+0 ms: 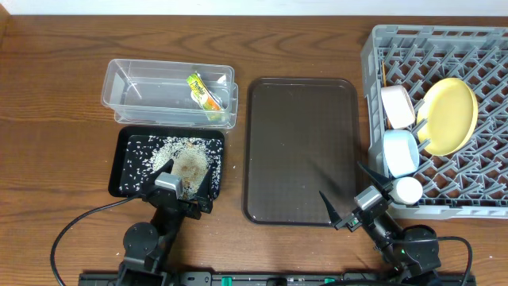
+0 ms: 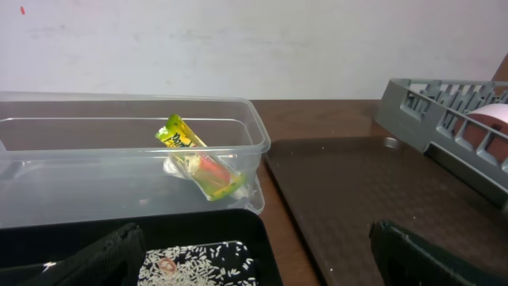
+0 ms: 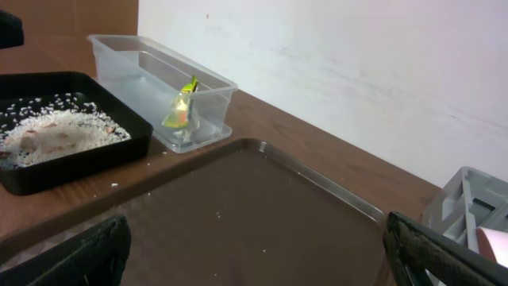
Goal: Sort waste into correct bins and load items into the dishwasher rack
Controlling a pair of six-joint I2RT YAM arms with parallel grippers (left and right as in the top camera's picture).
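The green-and-orange wrapper (image 1: 204, 94) lies in the clear tub (image 1: 119, 87). White rice (image 1: 178, 159) is spread in the black tray (image 1: 115, 168). The grey rack (image 1: 476, 56) holds the yellow plate (image 1: 448, 115), white bowl (image 1: 397, 106), light blue bowl (image 1: 401, 151) and white cup (image 1: 409, 189); a thin chopstick (image 1: 384, 73) shows at its left side. My left gripper (image 1: 184, 189) is open and empty over the black tray's near edge (image 2: 254, 262). My right gripper (image 1: 350, 191) is open and empty over the brown tray's near right corner (image 3: 254, 254).
The brown serving tray (image 1: 302, 151) lies between the bins and the rack, with a few stray grains on it (image 3: 238, 199). The wrapper also shows in the left wrist view (image 2: 198, 163) and the right wrist view (image 3: 184, 107). A white wall stands behind the table.
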